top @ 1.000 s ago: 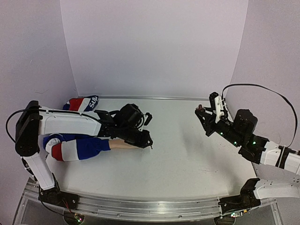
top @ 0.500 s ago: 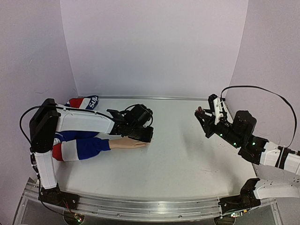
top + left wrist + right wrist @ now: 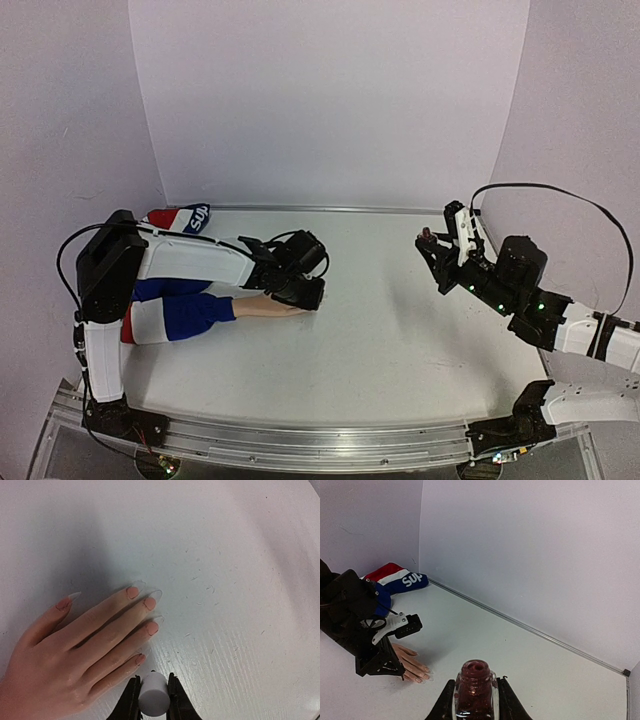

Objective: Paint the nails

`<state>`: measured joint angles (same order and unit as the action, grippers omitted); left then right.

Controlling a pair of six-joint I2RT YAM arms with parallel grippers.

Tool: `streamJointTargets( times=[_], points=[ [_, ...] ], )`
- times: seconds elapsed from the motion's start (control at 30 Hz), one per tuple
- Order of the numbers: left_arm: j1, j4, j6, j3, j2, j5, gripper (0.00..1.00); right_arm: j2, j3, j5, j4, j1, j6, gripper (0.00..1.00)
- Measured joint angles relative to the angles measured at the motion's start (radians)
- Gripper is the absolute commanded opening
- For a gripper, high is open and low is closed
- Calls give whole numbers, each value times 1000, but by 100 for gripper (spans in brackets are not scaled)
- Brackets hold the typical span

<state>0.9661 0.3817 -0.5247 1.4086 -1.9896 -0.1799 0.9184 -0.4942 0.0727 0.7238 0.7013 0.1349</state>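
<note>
The peach mannequin hand [image 3: 75, 650] lies flat on the white table, its blue, white and red striped sleeve [image 3: 165, 315] towards the left. Its nails [image 3: 150, 603] show pale pink; the little-finger nail [image 3: 140, 659] has a clear tip. My left gripper [image 3: 152, 680] is shut on a white brush cap [image 3: 153, 695], just beside the little fingertip; the brush itself is hidden. In the top view my left gripper [image 3: 300, 291] sits over the fingers. My right gripper [image 3: 476, 682] is shut on an open bottle of dark red polish [image 3: 476, 700], held above the table at the right [image 3: 432, 245].
A second striped cloth with white letters [image 3: 180, 218] lies at the back left by the wall. A metal rail [image 3: 330, 209] runs along the table's far edge. White walls close in the back and sides.
My left arm's elbow has swung to the right and the gripper has shifted slightly back over the hand's fingertips. The right arm and the bottle have not moved.
</note>
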Motion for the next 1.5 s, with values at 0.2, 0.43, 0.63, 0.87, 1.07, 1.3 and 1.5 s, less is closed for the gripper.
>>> streamJointTargets(
  times=[0.2,0.43,0.63,0.87,1.07,1.3,1.5],
  points=[
    [-10,12,0,18,-5,1,0,4,0,0,1,0,0,0],
    [-18,14,0,35,-23,2,0,9,0,0,1,0,0,0],
    [-21,19,0,38,-28,4,0,15,0,-1,0,0,0,0],
    [-21,21,-2,38,-30,6,0,19,0,-1,1,0,0,0],
    [-24,21,-5,38,-45,20,0,25,0,-2,1,0,0,0],
    [-27,23,-5,38,-58,20,0,31,0,-4,1,0,0,0],
    [-31,22,-5,38,-58,21,0,36,0,-5,1,0,0,0]
  ],
)
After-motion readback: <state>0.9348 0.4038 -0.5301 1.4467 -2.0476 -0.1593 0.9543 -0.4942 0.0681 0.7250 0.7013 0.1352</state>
